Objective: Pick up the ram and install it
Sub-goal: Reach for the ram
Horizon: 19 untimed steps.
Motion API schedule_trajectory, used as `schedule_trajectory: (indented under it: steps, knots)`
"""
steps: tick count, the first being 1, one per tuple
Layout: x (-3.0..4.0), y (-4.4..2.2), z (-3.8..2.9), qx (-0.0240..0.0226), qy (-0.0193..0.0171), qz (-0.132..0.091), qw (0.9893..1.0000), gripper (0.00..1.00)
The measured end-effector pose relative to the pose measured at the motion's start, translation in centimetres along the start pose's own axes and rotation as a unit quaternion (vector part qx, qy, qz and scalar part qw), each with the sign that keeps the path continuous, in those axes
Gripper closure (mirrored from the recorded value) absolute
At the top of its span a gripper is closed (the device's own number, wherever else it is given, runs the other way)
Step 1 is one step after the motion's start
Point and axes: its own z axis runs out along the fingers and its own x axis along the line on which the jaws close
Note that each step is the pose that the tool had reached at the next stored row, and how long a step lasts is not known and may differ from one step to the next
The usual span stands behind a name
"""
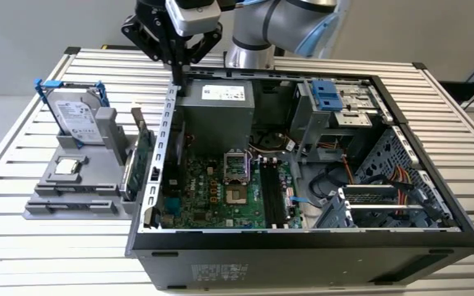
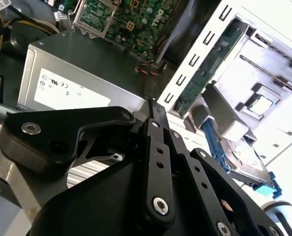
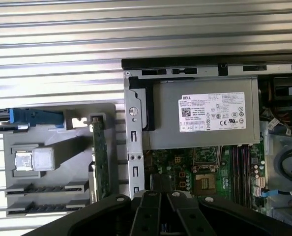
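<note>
My black gripper (image 1: 178, 86) hangs over the back left corner of the open computer case (image 1: 303, 231), right above the case wall beside the grey power supply (image 1: 216, 102). Its two fingers are pressed together into one narrow column, and in the second wrist view the gripper (image 2: 156, 107) points at the power supply (image 2: 77, 83). No ram sits between the pads. The black memory slots (image 1: 271, 191) lie on the green motherboard (image 1: 212, 191), right of the processor socket. In the first wrist view those slots (image 3: 240, 172) run beside the socket.
A grey parts holder (image 1: 72, 197) stands on the slatted table at the exterior view's left of the case. It carries a hard drive (image 1: 79, 117) in a blue frame, a processor chip (image 1: 70, 165) and an upright green card (image 1: 142, 160). Drive cages and cables fill the case's right side.
</note>
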Motion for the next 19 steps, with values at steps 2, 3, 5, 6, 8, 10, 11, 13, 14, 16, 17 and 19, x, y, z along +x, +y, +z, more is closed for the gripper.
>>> schedule_trajectory:
  steps: [2,3,5,6,8,10,11,13,14,16,17,19]
  knots:
    - [0.19,-0.01,0.0,0.0,0.0,0.0,1.0,1.0]
    - [0.28,-0.02,0.0,0.0,0.0,0.0,1.0,1.0]
    - [0.46,-0.03,-0.01,-0.0001,0.0,0.0,1.0,1.0]
    - [0.54,-0.04,-0.01,0.0,0.0,0.0,1.0,1.0]
    - [0.72,-0.05,-0.01,0.0,0.0,0.0,1.0,1.0]
    - [0.91,-0.06,-0.02,0.0,0.0,0.0,1.0,1.0]
    - [1.02,-0.07,-0.02,0.0,0.0,0.0,1.0,1.0]
    - [1.22,-0.09,-0.03,0.0,0.0,0.0,1.0,1.0]
    - [1.32,-0.09,-0.03,0.0,0.0,0.0,1.0,1.0]
    - [1.51,-0.11,-0.03,0.0,0.0,0.0,1.0,1.0]
    - [1.61,-0.11,-0.03,-0.0001,0.0,0.0,1.0,1.0]
    - [1.83,-0.13,-0.04,0.0,0.0,0.0,1.0,1.0]
